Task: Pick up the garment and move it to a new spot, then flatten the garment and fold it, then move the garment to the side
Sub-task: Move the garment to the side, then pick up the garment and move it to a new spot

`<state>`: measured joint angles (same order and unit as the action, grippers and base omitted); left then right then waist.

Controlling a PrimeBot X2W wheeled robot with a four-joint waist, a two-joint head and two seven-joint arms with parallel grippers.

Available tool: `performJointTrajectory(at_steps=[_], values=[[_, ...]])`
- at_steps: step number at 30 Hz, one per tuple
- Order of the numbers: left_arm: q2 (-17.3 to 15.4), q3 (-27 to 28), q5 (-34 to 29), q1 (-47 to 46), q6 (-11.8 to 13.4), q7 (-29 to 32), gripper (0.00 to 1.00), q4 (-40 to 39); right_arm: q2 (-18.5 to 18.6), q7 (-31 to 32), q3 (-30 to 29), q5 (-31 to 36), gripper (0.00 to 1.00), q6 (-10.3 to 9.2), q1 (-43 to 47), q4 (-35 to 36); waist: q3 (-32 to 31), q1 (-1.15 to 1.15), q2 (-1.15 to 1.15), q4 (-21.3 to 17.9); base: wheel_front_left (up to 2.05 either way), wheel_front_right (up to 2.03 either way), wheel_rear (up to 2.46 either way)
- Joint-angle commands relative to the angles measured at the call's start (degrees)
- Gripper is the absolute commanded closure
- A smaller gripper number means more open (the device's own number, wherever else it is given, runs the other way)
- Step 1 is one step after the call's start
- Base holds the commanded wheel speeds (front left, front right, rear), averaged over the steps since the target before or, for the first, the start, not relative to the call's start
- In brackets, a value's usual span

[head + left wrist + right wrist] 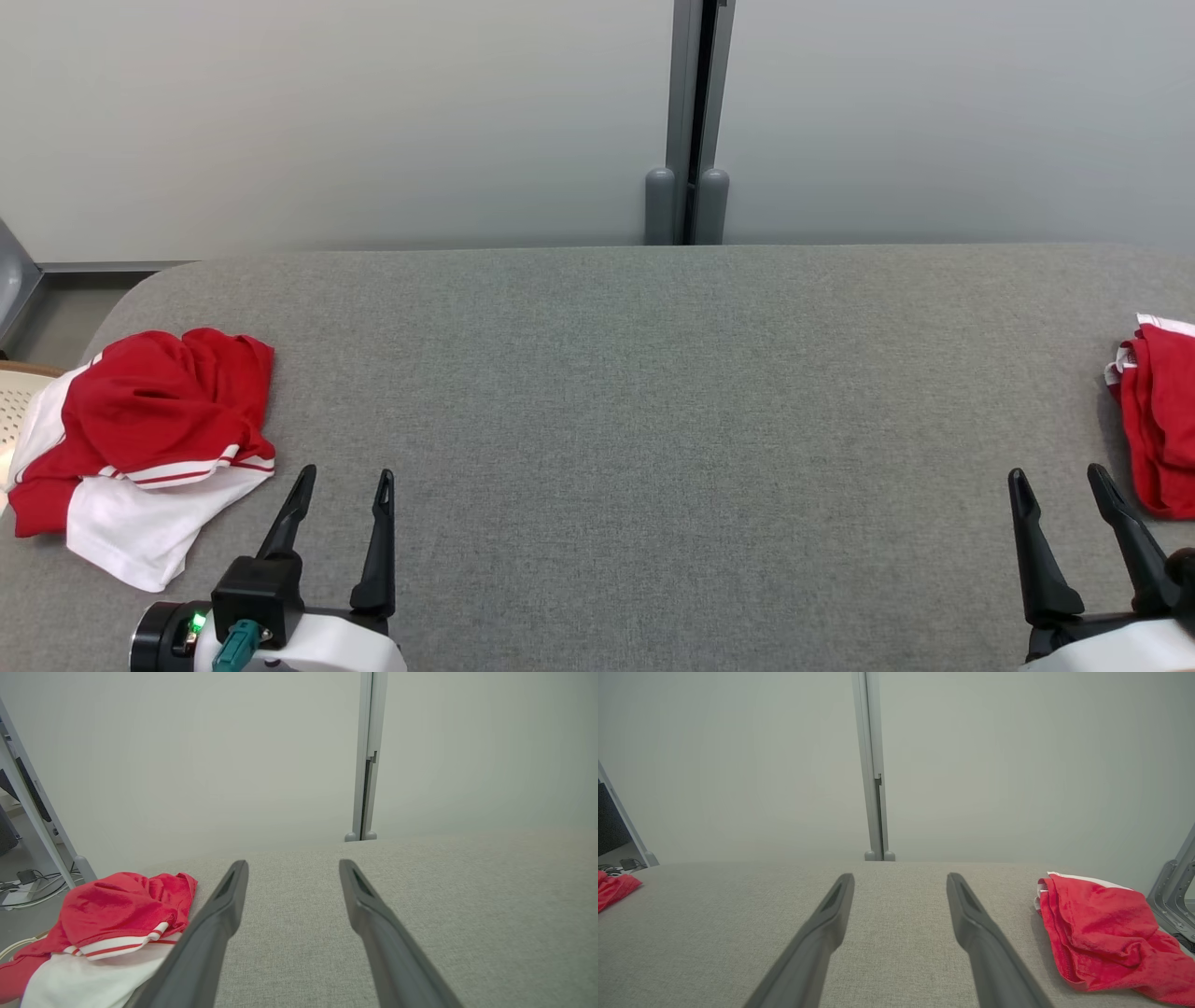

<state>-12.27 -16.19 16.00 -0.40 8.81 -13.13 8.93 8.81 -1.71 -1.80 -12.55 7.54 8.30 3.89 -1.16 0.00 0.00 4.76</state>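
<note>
A crumpled red and white garment lies at the table's left edge, also seen low on the left in the left wrist view as the garment. My left gripper stands open just right of it, nothing between its fingers. A second red garment lies folded at the far right edge, showing as red cloth in the right wrist view. My right gripper is open and empty just left of that one, above bare cloth-covered table.
The grey fabric table stretches wide between the two garments. A pale wall with a grey vertical post stands behind it. A perforated beige basket rim sits beyond the left end, with cables on the floor.
</note>
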Motion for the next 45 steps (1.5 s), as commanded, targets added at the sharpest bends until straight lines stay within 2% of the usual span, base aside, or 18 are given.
performJointTrajectory(at_steps=[1,17,26,31,45], values=[[-0.49,0.03,0.15,0.19,0.13,-0.01,0.0,-0.23,-0.04,0.25,-0.32,0.3,0.0,-0.09,0.51,0.28,-0.13,0.0,0.0,-0.06,0.0,0.0,0.0],[-0.91,-0.53,0.71,-0.73,0.59,0.61,0.0,-0.02,-0.84,0.87,-0.65,0.55,0.0,-0.09,0.79,1.16,-0.07,0.0,0.0,-0.17,0.0,0.0,0.0],[-0.85,-0.98,0.82,-1.62,0.54,0.44,0.0,0.37,-0.92,1.23,-0.54,0.57,0.0,-0.09,0.83,1.5,0.02,0.0,0.0,1.47,0.0,0.0,0.0],[-0.32,-1.14,1.21,-2.93,0.52,0.06,0.0,0.67,-0.81,1.74,-0.31,0.72,0.0,-0.09,1.14,3.01,0.34,0.0,0.0,5.08,0.0,0.0,0.0],[0.94,-1.86,1.49,-6.52,-0.47,-1.14,0.0,2.47,-0.33,3.54,1.44,1.26,0.0,-0.06,0.79,7.09,0.86,0.0,0.0,21.12,0.0,0.0,0.0]])
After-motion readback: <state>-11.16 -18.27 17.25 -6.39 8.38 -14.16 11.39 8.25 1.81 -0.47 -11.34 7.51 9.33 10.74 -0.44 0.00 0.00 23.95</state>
